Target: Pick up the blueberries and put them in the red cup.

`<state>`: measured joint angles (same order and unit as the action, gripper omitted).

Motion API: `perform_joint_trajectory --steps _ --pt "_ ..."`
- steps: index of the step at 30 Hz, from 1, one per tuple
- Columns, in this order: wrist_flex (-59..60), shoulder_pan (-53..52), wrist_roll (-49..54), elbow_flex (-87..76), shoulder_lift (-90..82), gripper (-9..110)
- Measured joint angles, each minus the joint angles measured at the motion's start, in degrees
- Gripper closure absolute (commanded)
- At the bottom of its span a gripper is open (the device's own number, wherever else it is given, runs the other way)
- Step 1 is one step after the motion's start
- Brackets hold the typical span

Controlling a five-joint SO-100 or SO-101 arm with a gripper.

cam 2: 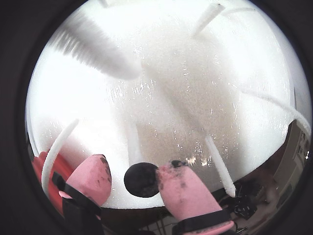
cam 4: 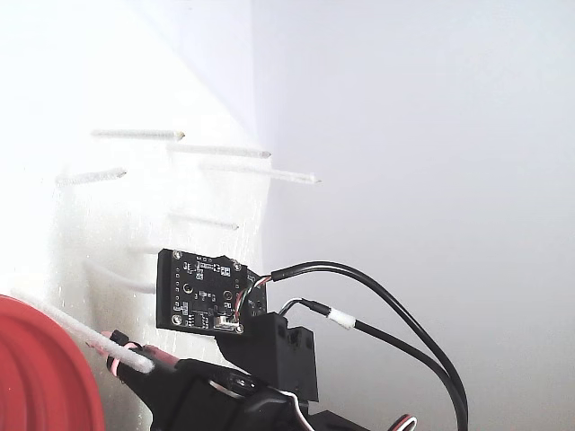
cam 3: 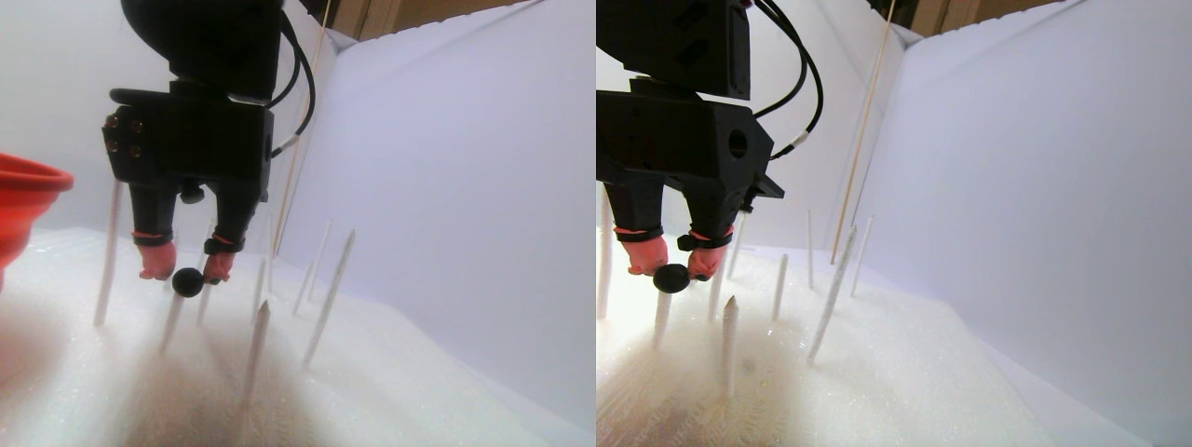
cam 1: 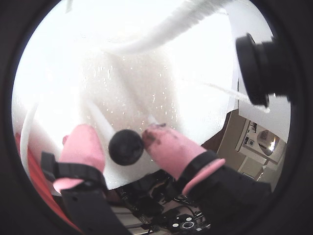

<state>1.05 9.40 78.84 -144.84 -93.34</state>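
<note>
Gripper (cam 1: 126, 142) is open, with one blueberry (cam 1: 126, 147) between pink fingertips (cam 1: 166, 144), still on its peg; next, pinching it.

A single dark blueberry (cam 2: 141, 180) is seen between the pink fingertips (cam 2: 93, 178) of the gripper (cam 2: 132, 180) at six o'clock, touching the right one; contact with the left cannot be confirmed. A red cup (cam 2: 41, 174) edge is visible at eight o'clock. White pegs (cam 2: 219, 165) are seen standing on the white foam surface (cam 2: 166, 98).

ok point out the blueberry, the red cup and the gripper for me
blueberry (cam 1: 126, 147), a wrist view, middle of the dark ball
red cup (cam 4: 36, 377), fixed view, ridged red surface
gripper (cam 2: 132, 180), a wrist view, midway between the pink fingertips
</note>
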Motion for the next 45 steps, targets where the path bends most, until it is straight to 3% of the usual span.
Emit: perform_joint_trajectory --steps 45 --pt "-3.0 -1.3 0.2 -1.4 3.1 89"
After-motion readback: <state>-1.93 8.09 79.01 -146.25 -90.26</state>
